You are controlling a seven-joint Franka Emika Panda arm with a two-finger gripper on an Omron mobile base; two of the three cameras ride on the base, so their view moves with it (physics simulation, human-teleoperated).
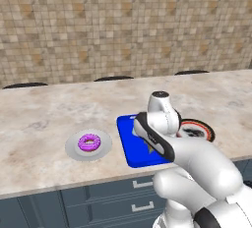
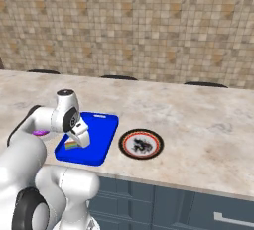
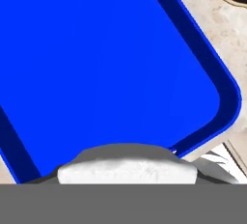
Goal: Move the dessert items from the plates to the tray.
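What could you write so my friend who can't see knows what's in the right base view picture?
A white robot arm reaches over a glossy blue rectangular tray on a marble counter, its hand holding a small cake wedge with a colourful side low over the tray. Right of the tray sits a bare round white plate with a red-and-black rim.

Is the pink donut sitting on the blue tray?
Apart. In the left base view the doughnut lies on the grey plate, with bare counter between that plate and the tray.
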